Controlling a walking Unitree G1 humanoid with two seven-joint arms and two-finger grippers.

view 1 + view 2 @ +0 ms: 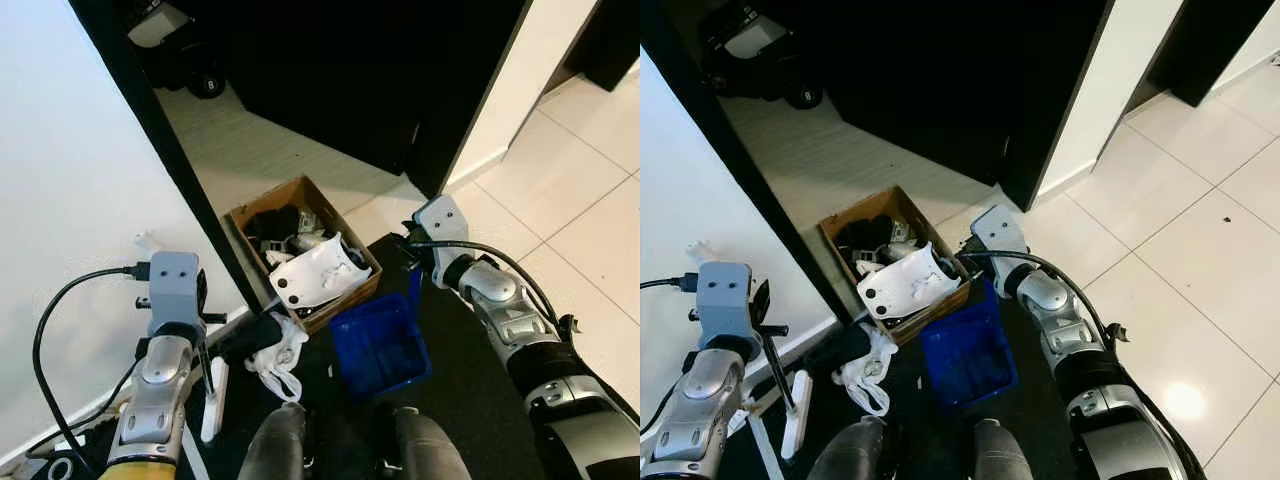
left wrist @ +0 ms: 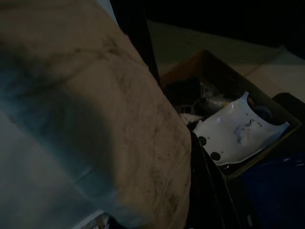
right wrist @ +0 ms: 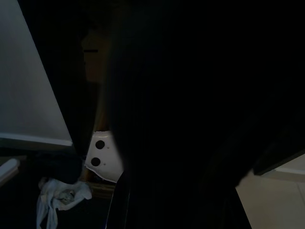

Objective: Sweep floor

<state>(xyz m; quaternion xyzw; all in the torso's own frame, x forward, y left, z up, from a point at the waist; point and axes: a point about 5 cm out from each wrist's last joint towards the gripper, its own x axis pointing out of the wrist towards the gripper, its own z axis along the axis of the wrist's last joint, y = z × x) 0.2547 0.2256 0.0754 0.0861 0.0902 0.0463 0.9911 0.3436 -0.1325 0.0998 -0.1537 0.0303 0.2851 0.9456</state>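
Note:
A blue dustpan [image 1: 380, 348] stands on the dark mat [image 1: 470, 400] just in front of my knees. Its upright handle reaches up to my right gripper [image 1: 410, 262], which is shut on it. My left gripper [image 1: 204, 345] hovers close to the white wall [image 1: 70, 180], over the white head of a broom whose dark stick rises to it. Whether it holds that tool is hidden. A crumpled white bag [image 1: 280, 355] lies on the floor between the tool and the dustpan. The right wrist view is almost wholly dark.
An open cardboard box [image 1: 300, 192] with a white plastic shell [image 1: 318, 272] and dark scraps stands against a black door frame [image 1: 180, 170], touching the dustpan. A dark doorway lies beyond. Pale floor tiles [image 1: 590, 210] stretch to the right. A black cable [image 1: 45, 330] loops off my left arm.

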